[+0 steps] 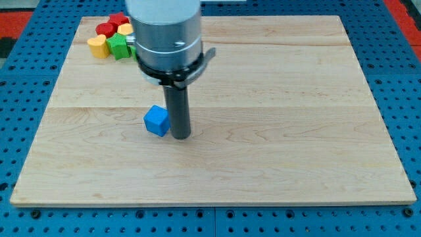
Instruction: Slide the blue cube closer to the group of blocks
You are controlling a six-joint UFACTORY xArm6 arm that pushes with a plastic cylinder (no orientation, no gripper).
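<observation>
The blue cube [156, 121] lies on the wooden board [276, 131], left of the middle. My tip [181, 136] stands right beside the cube, touching or nearly touching its right side. The group of blocks sits at the board's top left corner: a red block [105, 29], another red block [118, 20], a yellow block [98, 46], a green block [119, 47] and a yellow block [125, 30] partly hidden behind the arm's grey housing [168, 33]. More of the group may be hidden by the housing.
The board lies on a blue perforated table [395, 39]. The arm's housing hangs over the top left part of the board.
</observation>
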